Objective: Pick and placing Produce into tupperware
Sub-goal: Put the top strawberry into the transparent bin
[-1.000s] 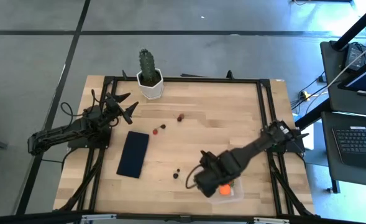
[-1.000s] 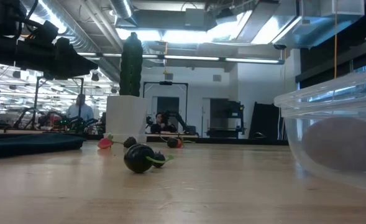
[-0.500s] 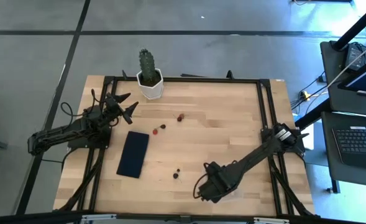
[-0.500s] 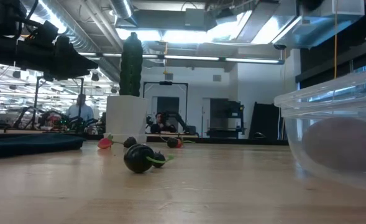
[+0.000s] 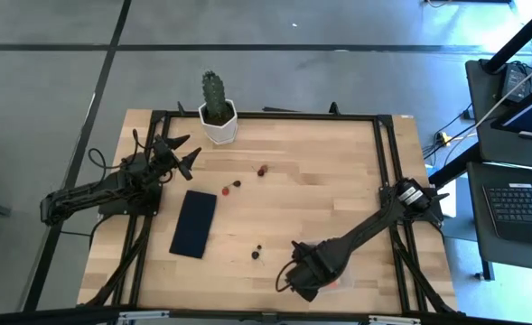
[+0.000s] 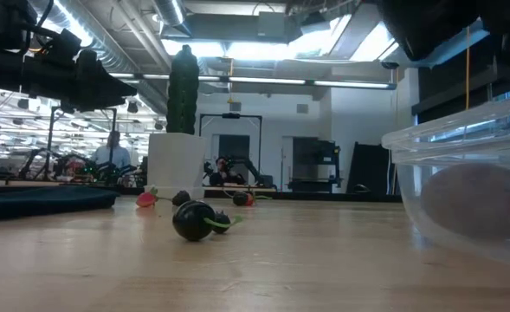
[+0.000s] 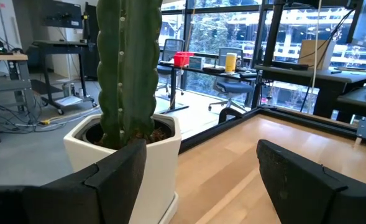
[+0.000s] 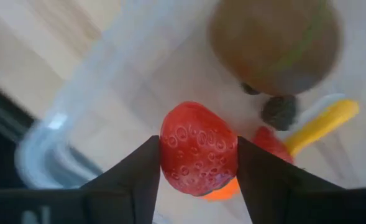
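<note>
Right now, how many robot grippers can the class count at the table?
2: the left gripper open beside the cactus; the right gripper over the tupperware, holding a strawberry. None seems hidden.

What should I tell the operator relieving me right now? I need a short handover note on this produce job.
Right gripper: shut on a strawberry, hanging over the tupperware at the near table edge.
Left gripper: open, empty, waiting by the cactus pot.
Done: a brown round piece, a yellow piece and a dark berry lie in the tupperware.
Left: release the strawberry, then fetch the small pieces on the table.
</note>
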`<state>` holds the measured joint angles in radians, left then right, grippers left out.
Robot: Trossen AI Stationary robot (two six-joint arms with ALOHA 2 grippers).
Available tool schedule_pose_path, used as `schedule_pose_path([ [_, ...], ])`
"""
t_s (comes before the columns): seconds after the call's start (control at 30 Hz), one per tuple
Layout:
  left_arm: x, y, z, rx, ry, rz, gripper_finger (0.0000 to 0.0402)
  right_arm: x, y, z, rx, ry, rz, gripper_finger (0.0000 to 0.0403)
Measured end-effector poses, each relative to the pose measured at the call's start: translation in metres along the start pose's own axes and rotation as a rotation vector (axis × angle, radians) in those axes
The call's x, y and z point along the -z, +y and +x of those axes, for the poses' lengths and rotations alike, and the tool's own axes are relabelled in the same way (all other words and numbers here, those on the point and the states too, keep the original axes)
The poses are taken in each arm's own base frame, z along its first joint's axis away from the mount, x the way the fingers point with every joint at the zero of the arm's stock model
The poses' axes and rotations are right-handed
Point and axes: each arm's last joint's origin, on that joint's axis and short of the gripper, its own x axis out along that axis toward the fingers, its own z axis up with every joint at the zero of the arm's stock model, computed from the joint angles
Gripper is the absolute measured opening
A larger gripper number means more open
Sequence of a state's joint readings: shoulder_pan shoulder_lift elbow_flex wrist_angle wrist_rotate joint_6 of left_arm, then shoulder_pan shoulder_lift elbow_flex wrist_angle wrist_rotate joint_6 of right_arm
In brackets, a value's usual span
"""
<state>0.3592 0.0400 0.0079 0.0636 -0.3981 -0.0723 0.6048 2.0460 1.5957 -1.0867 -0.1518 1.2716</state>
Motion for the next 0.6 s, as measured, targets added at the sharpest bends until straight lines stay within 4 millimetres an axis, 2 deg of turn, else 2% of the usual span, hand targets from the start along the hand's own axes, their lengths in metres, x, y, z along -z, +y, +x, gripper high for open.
schedule_pose_path([
  [0.33,-0.0001,0.0,0.0,0.0,0.0,0.0,0.0298,-0.0006,-0.0009,0.0001,0.013,-0.015,-0.151,0.0211],
  [0.6,0.0,0.0,0.0,0.0,0.0,0.001,0.0298,-0.0007,-0.0008,-0.0001,0.005,0.002,-0.152,0.0217],
])
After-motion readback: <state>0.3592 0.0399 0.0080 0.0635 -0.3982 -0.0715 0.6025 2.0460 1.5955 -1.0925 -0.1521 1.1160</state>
